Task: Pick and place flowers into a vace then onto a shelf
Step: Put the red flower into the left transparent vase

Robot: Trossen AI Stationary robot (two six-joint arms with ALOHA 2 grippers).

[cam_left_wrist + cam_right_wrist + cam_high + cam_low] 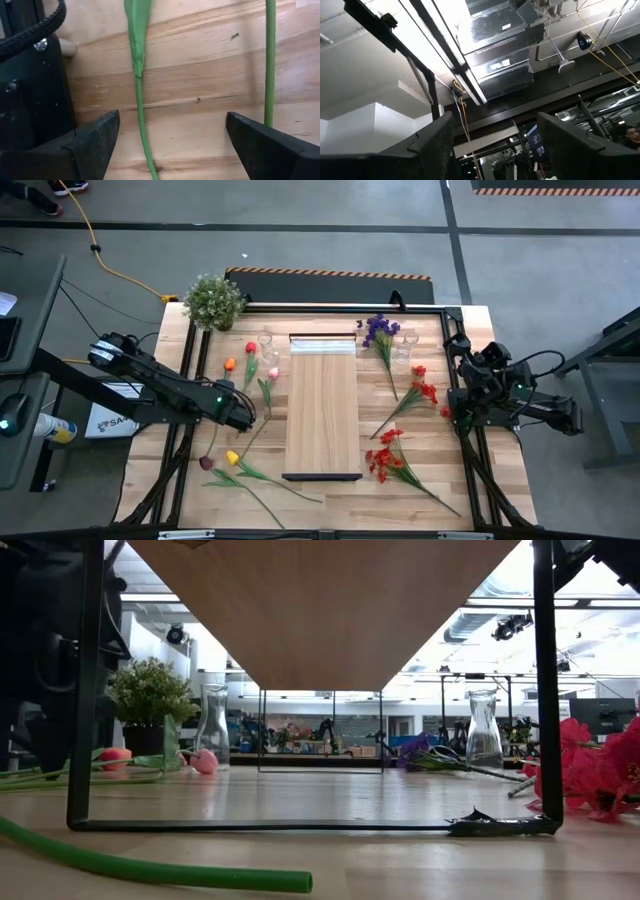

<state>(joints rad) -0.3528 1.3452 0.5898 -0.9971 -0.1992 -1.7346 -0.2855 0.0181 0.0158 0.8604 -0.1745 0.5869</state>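
**Left pincer straddling a tulip stem, ready to close**

Nearest the left wrist camera, the left pincer (170, 145) is standing wide open just above the surface (210, 80), its two dark fingers (95, 145) on either side of a thin green stem (141, 120) and gripping nothing yet. A second stem (270, 60) is lying under the far finger, so the step in hand, as I judge it, is picking one flower only. To do it well, the pincer should be lowering until the fingertips are nearly brushing the wood, centring on the middle stem and shifting away from the second one before closing, so that only one comes up.

Farther off, the flowers (250, 395) are lying loose on the surface on both sides of the shelf (322, 405), which is sitting in the middle with nothing on it. Beyond them, two clear glass vases (268, 342) are standing empty near the shelf's far end, beside a potted plant (213, 300).

The right pincer (495, 145) is waiting at the right edge, pointing up at the ceiling, partly open and empty.
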